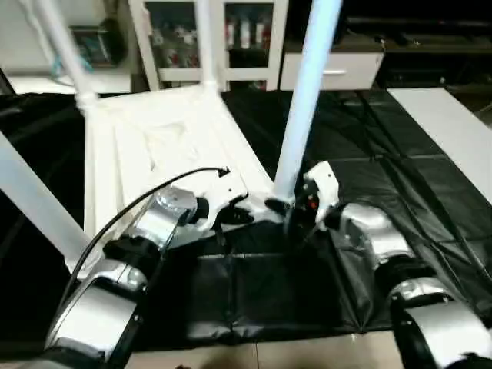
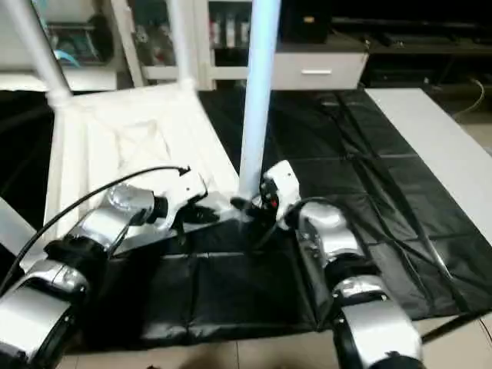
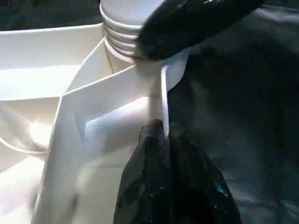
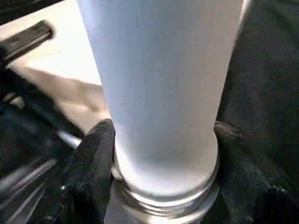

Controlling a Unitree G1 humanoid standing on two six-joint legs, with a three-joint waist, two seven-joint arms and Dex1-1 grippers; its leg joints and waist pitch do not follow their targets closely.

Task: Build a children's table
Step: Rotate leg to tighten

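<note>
While the large white plastic square table top lies ribbed underside up on the black sheet-covered tabletop, tapered white tube legs already stand at its two far corners and a third rises at the near left, so by my reckoning only the near-right leg is unfinished; the right gripper has its black fingers closed around that smooth tube just above its ribbed collar at the round socket, and the left gripper pinches the top's thin glossy rim beside it, fingers nearly closed
</note>
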